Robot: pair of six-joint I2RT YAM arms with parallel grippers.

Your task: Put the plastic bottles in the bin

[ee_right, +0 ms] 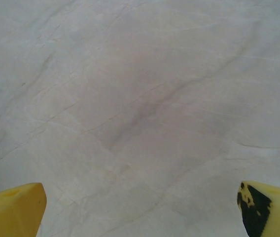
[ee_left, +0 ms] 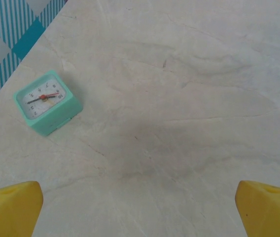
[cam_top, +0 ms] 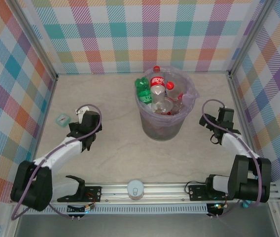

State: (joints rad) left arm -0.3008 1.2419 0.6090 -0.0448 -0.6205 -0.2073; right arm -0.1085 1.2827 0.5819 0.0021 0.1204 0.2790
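Top view: the bin (cam_top: 163,129), grey with a lavender liner (cam_top: 193,94), stands upright on the table (cam_top: 110,158), centre, towards the far wall. The plastic bottles (cam_top: 157,88) are piled inside it, red-labelled clear ones plus a green one (cam_top: 143,89) at the left rim, and one red cap pokes over the far rim. The left gripper (cam_top: 82,114) hangs over the table left of the bin, well apart from it, with a teal clock (cam_top: 62,118) just beside it. The right gripper (cam_top: 208,121) hangs to the right of the bin, apart from it. A round whitish object (cam_top: 136,189) sits on the rail (cam_top: 164,190) between the arm bases; I can't tell what it is.

Left wrist view: the left gripper (ee_left: 140,212) has its yellow fingertips (ee_left: 9,207) at opposite corners, jaws wide, nothing between them, only bare table (ee_left: 179,98) below. The clock (ee_left: 47,102) lies flat, face up, ahead and to the left, near the plaid wall (ee_left: 12,24).

Right wrist view: the right gripper (ee_right: 140,212) also has its jaws spread wide and holds nothing. The right-hand fingertip (ee_right: 270,210) has a black scuffed patch. Below is bare marbled table (ee_right: 145,98).
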